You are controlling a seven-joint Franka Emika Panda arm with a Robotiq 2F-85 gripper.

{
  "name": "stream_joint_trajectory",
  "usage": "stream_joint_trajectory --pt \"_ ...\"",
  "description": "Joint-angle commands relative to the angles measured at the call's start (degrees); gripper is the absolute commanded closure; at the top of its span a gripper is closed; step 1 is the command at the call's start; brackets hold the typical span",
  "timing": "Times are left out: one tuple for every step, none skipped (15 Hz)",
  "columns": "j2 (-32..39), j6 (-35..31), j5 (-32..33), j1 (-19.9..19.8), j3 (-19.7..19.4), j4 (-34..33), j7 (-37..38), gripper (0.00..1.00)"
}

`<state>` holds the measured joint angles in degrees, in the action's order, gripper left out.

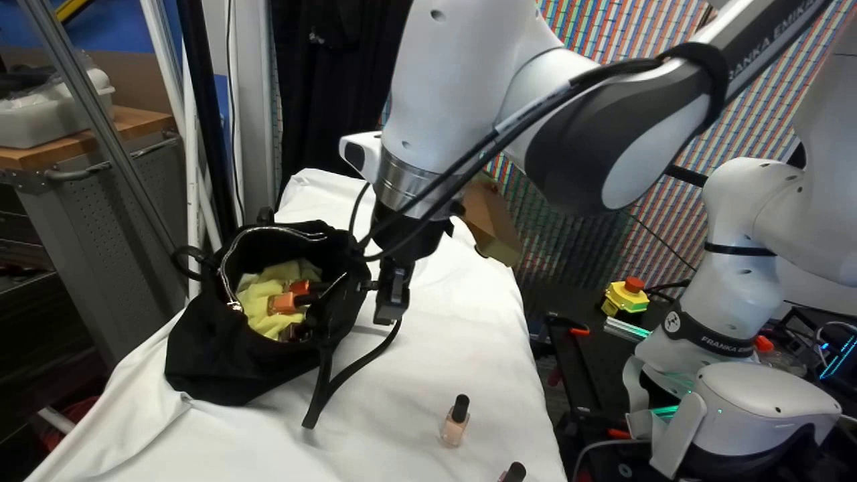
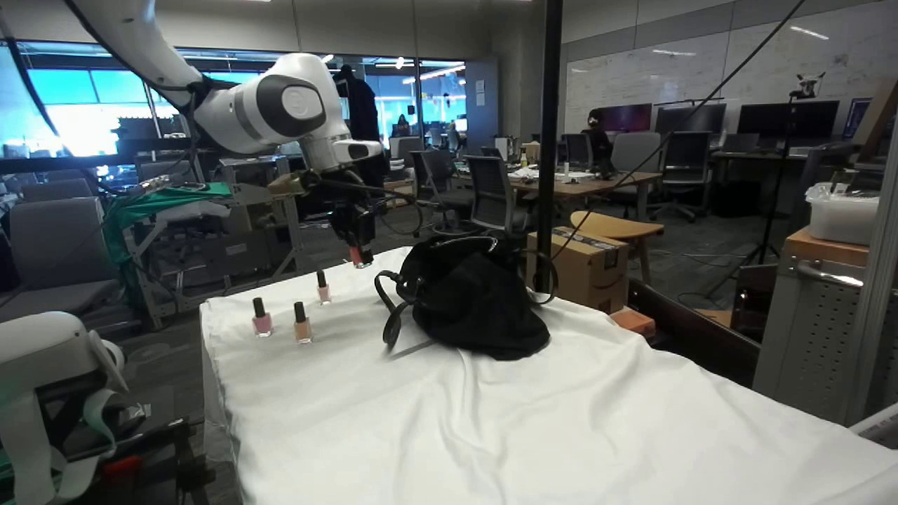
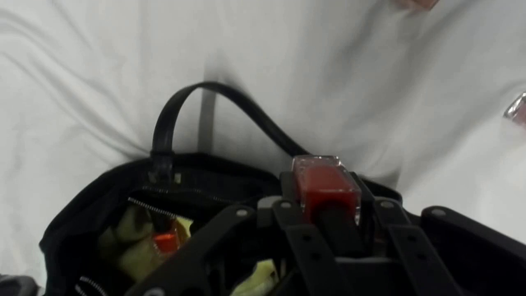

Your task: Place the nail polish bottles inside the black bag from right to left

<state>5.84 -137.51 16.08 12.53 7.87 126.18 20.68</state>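
Pinched close to the wrist camera: red nail polish bottle (image 3: 326,179), cap toward the palm, with the end effector (image 3: 326,190) closed in against both sides of its glass. In an exterior view, hangs in the air just right of the mouth of the black bag (image 1: 231,365); cannot tell whether touching the rim. As for the bag: slouched on the white-draped bench (image 2: 561,421), opening upward and showing yellow-green inside, with an orange bottle (image 1: 284,304) and a red-orange bottle (image 1: 299,287) lying within. Trails a black strap (image 3: 163,131) out over the bench. Standing upright left of the bag in an exterior view: pink bottle (image 2: 262,323), peach bottle (image 2: 302,330) to its right and slightly nearer, pale bottle (image 2: 323,292) farther back. Past the bag to the right, can make out a cardboard box (image 2: 586,273) and, farther right, a grey cabinet (image 2: 807,337) bearing a white tub (image 2: 842,221). Right of the bench in an exterior view: yellow box (image 1: 626,301) topped in red, and nearer, white robot base (image 1: 743,415).
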Motion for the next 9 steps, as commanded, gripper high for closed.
stream_joint_trajectory --pt "7.06 2.99 4.01 -0.22 -1.31 -11.59 1.24 0.85" --pt "8.88 3.23 4.86 0.00 -1.92 -13.99 1.36 0.85" --pt "10.70 3.53 5.62 0.24 -2.60 -16.57 1.38 0.85" --pt "12.32 3.51 6.11 0.48 -3.22 -18.68 1.31 0.85" --pt "14.06 3.73 6.55 0.76 -3.93 -20.98 1.40 0.85" --pt "15.84 4.17 6.55 0.89 -4.50 -23.41 0.85 0.85" --pt "17.47 4.31 6.88 1.18 -5.17 -25.50 0.96 0.85" --pt "19.17 4.68 6.90 1.40 -5.76 -27.75 0.74 0.85" --pt "20.68 4.94 6.99 1.67 -6.39 -29.69 0.76 0.85"
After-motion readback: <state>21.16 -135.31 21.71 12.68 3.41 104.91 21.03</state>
